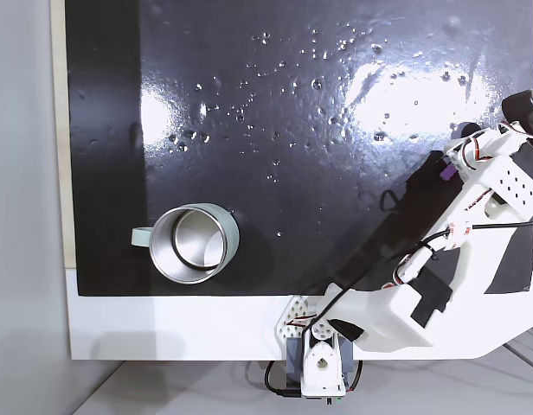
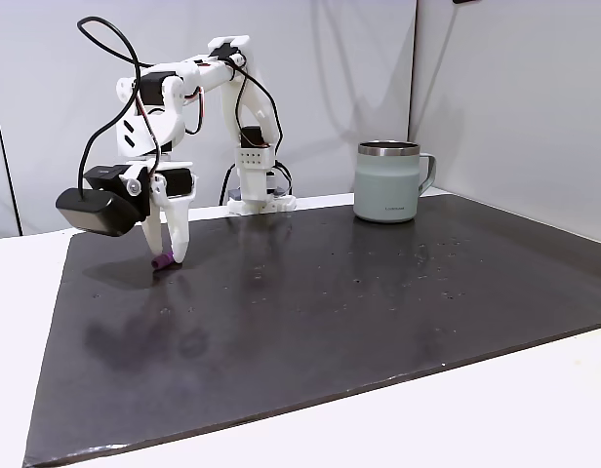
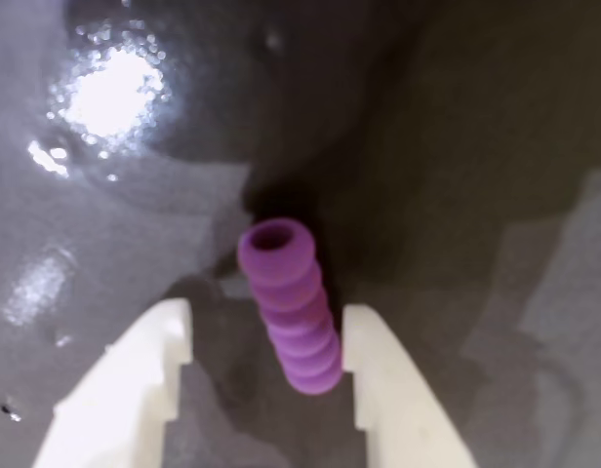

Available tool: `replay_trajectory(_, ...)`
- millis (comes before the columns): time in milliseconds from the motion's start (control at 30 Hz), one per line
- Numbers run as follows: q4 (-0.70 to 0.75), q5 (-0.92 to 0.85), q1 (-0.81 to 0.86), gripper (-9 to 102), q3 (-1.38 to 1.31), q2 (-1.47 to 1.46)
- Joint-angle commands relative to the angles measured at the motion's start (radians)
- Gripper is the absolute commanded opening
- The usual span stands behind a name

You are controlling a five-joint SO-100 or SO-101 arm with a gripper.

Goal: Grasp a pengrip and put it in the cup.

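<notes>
In the wrist view we see the purple ribbed pengrip between the white fingers of our pincer; it touches the right finger and a gap remains on the left, so we cannot tell whether it is pinched. In a fixed view the pincer reaches down to the black mat on the white desk, well apart from the sage-green cup standing upright at the mat's far edge.

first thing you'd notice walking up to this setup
Probably the white gripper reaching down to the black mat at the left of the low fixed view, its fingers either side of the small purple pengrip, which the wrist view shows ribbed and hollow-ended. Next, the sage-green cup standing upright at the mat's far edge, well away from the arm; the fixed view from above shows its shiny inside empty.
</notes>
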Motion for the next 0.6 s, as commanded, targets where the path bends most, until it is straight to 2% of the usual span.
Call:
replay_trajectory(0, 0.005, -0.011, 0.000, 19, -0.072, 0.003)
replay_trajectory(133, 0.005, -0.017, 0.002, 16, -0.072, -0.017)
replay_trajectory(367, 0.005, -0.029, 0.002, 0, -0.074, -0.026)
replay_trajectory(567, 0.015, 0.034, -0.026, 0, -0.083, 0.028)
